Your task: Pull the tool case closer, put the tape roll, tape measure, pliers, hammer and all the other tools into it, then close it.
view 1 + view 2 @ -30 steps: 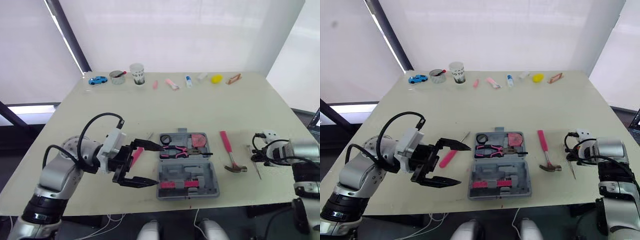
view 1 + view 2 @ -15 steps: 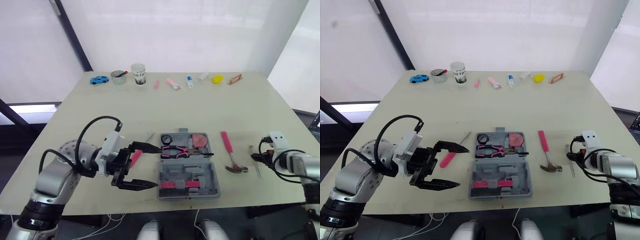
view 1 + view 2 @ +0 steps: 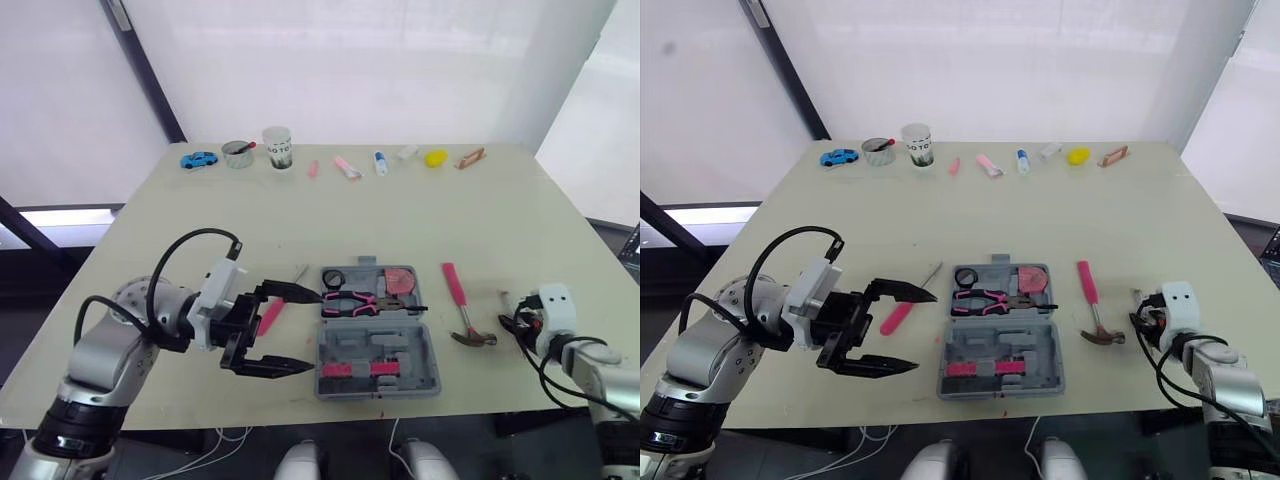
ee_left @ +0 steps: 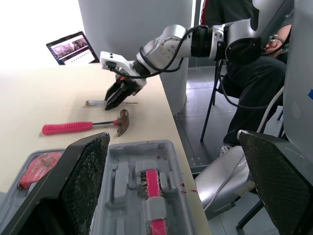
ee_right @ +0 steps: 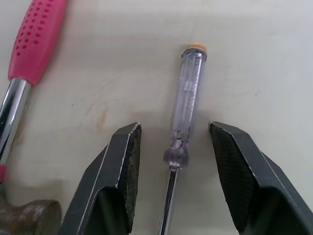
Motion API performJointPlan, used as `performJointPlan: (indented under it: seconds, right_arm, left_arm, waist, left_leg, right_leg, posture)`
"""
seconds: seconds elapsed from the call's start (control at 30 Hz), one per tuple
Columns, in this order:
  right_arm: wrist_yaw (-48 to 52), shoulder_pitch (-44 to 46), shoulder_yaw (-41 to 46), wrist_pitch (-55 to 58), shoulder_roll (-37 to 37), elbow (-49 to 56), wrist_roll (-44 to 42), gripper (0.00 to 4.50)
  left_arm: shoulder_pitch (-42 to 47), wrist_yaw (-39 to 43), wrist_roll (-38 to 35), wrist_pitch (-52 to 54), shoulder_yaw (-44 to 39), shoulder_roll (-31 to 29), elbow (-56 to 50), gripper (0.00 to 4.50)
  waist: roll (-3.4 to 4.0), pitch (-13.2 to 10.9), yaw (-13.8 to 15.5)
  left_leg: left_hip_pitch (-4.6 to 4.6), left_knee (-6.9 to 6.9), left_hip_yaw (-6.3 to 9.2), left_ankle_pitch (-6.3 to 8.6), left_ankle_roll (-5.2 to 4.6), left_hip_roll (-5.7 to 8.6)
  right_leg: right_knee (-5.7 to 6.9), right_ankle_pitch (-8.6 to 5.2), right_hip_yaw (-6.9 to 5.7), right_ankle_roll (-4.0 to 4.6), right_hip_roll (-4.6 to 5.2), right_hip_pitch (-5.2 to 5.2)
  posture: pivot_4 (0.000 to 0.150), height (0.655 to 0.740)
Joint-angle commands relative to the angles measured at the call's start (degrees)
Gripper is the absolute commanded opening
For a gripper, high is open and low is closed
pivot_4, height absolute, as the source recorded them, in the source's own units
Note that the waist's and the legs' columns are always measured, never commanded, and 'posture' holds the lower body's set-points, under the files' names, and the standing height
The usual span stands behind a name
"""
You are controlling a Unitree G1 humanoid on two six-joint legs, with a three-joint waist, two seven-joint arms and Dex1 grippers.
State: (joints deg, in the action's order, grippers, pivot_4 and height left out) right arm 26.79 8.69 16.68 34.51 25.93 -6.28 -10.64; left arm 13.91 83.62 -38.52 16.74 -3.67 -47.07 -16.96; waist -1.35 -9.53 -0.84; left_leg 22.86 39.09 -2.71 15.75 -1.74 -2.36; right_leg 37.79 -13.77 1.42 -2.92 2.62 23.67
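Plainly, the coming move turns on the right hand (image 5: 174, 132) and the clear-handled screwdriver (image 5: 188, 98). The hand hangs just over it with its two black fingers apart, one on each side of the tool. The screwdriver's long axis runs nearly along the fingers, tilted a little, with its capped end pointing away from the wrist and its thin metal shaft coming back between the fingers. Closing would, I judge, pinch the handle across its narrow width. That handle is smooth, see-through plastic and slim, so it could roll or slip.

The tool case (image 3: 420, 352) lies open on the pale desk (image 3: 300, 220), near its front edge and about the middle. It is grey moulded plastic with shaped recesses, and the pink-handled pliers (image 3: 350, 300) are already seated in its far half. At 3 o'clock from the case lies the hammer (image 3: 453, 288), with a pink dimpled grip, a bright steel neck and a dull brown head. The clear screwdriver is at 3 o'clock again from the hammer, close to it but apart, so the right arm is much the nearer one.

The left hand (image 3: 926, 332) hovers at 9 o'clock from the case, fingers spread wide and pointing towards it. A pink-handled screwdriver (image 3: 895, 318) lies on the desk just beside it.
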Motion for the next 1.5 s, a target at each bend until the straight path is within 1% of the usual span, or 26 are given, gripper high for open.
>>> performJointPlan:
  seconds: [0.03, 0.27, 0.5, 0.57, 0.6, 0.63, 0.67, 0.7, 0.73, 0.97, 1.1, 1.27, 1.5]
  right_arm:
    - [-0.4, -2.2, 1.9, -4.4, -1.1, 1.5, -1.9, 2.31]
    - [-1.7, -5.6, 0.1, -11.4, -3.3, -0.1, -1.3, 2.31]
    - [-2.0, -3.8, -1.0, -16.1, -3.6, -5.3, -0.8, 2.31]
    - [-1.8, -3.3, -1.0, -17.0, -3.4, -6.7, -0.9, 1.91]
    - [-1.6, -3.1, -1.1, -17.5, -3.2, -7.2, -0.8, 1.52]
    - [-1.5, -3.0, -1.2, -17.9, -3.0, -7.7, -0.8, 0.78]
    - [-1.4, -2.8, -1.4, -18.4, -2.8, -8.3, -0.7, 0.41]
    - [-1.3, -2.5, -1.3, -18.8, -2.7, -9.0, -0.7, 0.11]
    - [-1.3, -2.3, -1.3, -19.1, -2.6, -9.5, -0.7, 0.04]
    - [-1.3, -2.7, -0.7, -19.6, -1.3, -8.6, -0.8, 0.04]
    - [-0.1, -2.5, -0.2, -20.0, 1.5, -6.9, -0.8, 0.04]
    - [5.2, -2.7, -1.6, -16.6, 5.1, 0.8, -3.6, 0.04]
    - [15.6, -2.5, -8.1, -8.4, 12.1, 15.0, -6.8, 0.04]
  left_arm:
    - [1.0, 0.5, -1.0, -0.1, -0.7, -0.3, -0.5, 4.50]
    - [1.6, 0.8, -0.9, -0.1, -0.4, 0.0, -0.2, 4.50]
    - [2.2, 1.1, -1.1, 0.3, -0.3, 0.2, 0.2, 4.50]
    - [2.3, 1.1, -1.1, 0.4, -0.4, 0.1, 0.2, 4.50]
    - [2.3, 1.1, -1.1, 0.4, -0.5, 0.1, 0.1, 4.50]
    - [2.2, 1.1, -1.2, 0.4, -0.5, 0.1, 0.1, 4.50]
    - [2.2, 1.1, -1.2, 0.4, -0.6, 0.1, 0.0, 4.50]
    - [2.1, 1.1, -1.2, 0.5, -0.6, 0.1, -0.1, 4.50]
    - [2.1, 1.1, -1.2, 0.5, -0.6, 0.1, -0.1, 4.50]
    - [2.1, 0.9, -1.3, 0.6, -0.8, 0.3, 0.0, 4.50]
    - [2.2, 0.8, -2.3, 0.7, -1.4, 0.8, 0.4, 4.50]
    - [3.2, -0.5, -3.5, 1.0, -3.5, 1.6, 3.7, 4.50]
    - [2.1, 0.2, -2.2, 0.5, -4.8, 0.5, 6.6, 4.50]
  waist:
    - [0.00, 0.0, 0.0]
    - [0.00, 0.0, 0.0]
    - [-0.02, 0.0, -0.3]
    - [-0.02, 0.0, -0.3]
    - [-0.03, 0.0, -0.3]
    - [-0.02, 0.0, -0.2]
    - [-0.02, 0.0, -0.2]
    - [-0.03, 0.0, -0.2]
    - [-0.03, 0.0, -0.2]
    - [-0.03, 0.0, -0.1]
    - [0.02, 0.0, 0.1]
    - [0.11, -0.1, -0.2]
    - [0.12, -0.1, 0.0]
  left_leg:
    - [0.00, 0.00, -0.01, 0.00, 0.00, 0.00]
    - [-0.02, 0.00, 0.01, 0.00, 0.00, -0.01]
    - [-0.11, 0.01, 0.01, 0.00, 0.00, -0.01]
    - [-0.13, 0.03, -0.01, 0.00, 0.00, -0.01]
    - [-0.14, 0.05, -0.01, 0.00, 0.00, -0.01]
    - [-0.14, 0.06, 0.00, 0.00, 0.00, -0.01]
    - [-0.14, 0.06, 0.00, 0.00, 0.00, -0.01]
    - [-0.14, 0.06, 0.01, 0.00, 0.00, -0.01]
    - [-0.14, 0.06, 0.01, 0.00, 0.00, -0.01]
    - [-0.14, 0.06, 0.00, 0.00, 0.00, -0.01]
    - [-0.11, 0.06, 0.00, 0.00, 0.00, 0.01]
    - [-0.09, 0.04, 0.01, 0.00, 0.00, 0.00]
    - [-0.09, 0.02, 0.06, 0.00, 0.00, -0.05]
  right_leg:
    - [0.00, 0.00, 0.00, 0.00, 0.00, 0.00]
    - [0.01, 0.00, 0.00, 0.01, 0.00, -0.01]
    - [0.03, 0.00, 0.08, 0.01, 0.00, -0.01]
    - [0.03, 0.01, 0.12, 0.01, 0.00, -0.02]
    - [0.04, 0.01, 0.12, 0.01, 0.00, -0.02]
    - [0.05, 0.01, 0.12, 0.01, 0.00, -0.03]
    - [0.05, 0.01, 0.12, 0.02, 0.00, -0.03]
    - [0.05, 0.01, 0.12, 0.02, 0.00, -0.03]
    - [0.05, 0.01, 0.12, 0.01, 0.00, -0.03]
    - [0.05, 0.01, 0.13, 0.01, 0.00, -0.04]
    - [0.04, 0.01, 0.13, 0.01, 0.02, -0.03]
    - [0.05, 0.01, 0.11, 0.00, 0.00, -0.01]
    - [0.04, 0.01, 0.09, 0.00, -0.07, 0.00]
  posture:
    - [0.150, 0.7400]
    - [0.150, 0.7400]
    - [0.150, 0.7400]
    - [0.150, 0.7400]
    - [0.150, 0.7400]
    - [0.150, 0.7400]
    - [0.150, 0.7400]
    - [0.150, 0.7400]
    - [0.150, 0.7400]
    - [0.150, 0.7400]
    - [0.150, 0.7400]
    - [0.150, 0.7400]
    - [0.150, 0.7400]
